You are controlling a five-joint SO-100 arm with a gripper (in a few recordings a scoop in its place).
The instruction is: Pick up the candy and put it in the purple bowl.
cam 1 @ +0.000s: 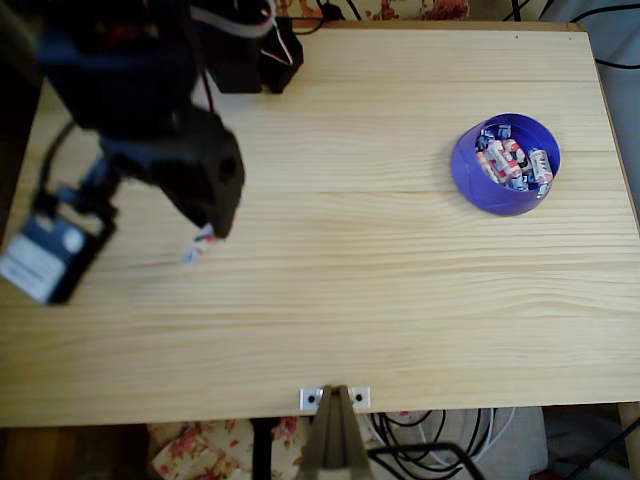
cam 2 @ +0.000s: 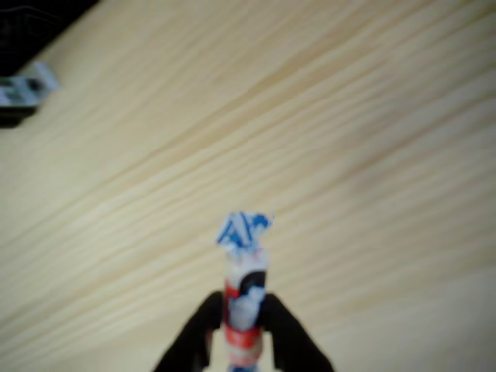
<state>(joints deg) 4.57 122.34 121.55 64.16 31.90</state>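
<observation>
In the wrist view we see our gripper (cam 2: 242, 329) pinching the candy (cam 2: 245, 298), its two black fingers (cam 2: 203, 333) pressed against the wrapper from either side. The candy stands on end between them, its blue twisted tip at 12 o'clock above the fingers, the white, red and dark body below, all slightly blurred against the pale wood table (cam 2: 349, 116). In the overhead view the dark arm (cam 1: 180, 150) reaches in from 10 o'clock, and the candy (cam 1: 197, 245) peeks out under its tip, at about 9 o'clock on the table (cam 1: 380, 300). The bowl (cam 1: 505, 165) sits well apart, toward 2 o'clock, with several look-alike sweets (cam 1: 515, 163) heaped inside. A small metal bracket (cam 1: 334, 398) sits on the table edge at 6 o'clock.
</observation>
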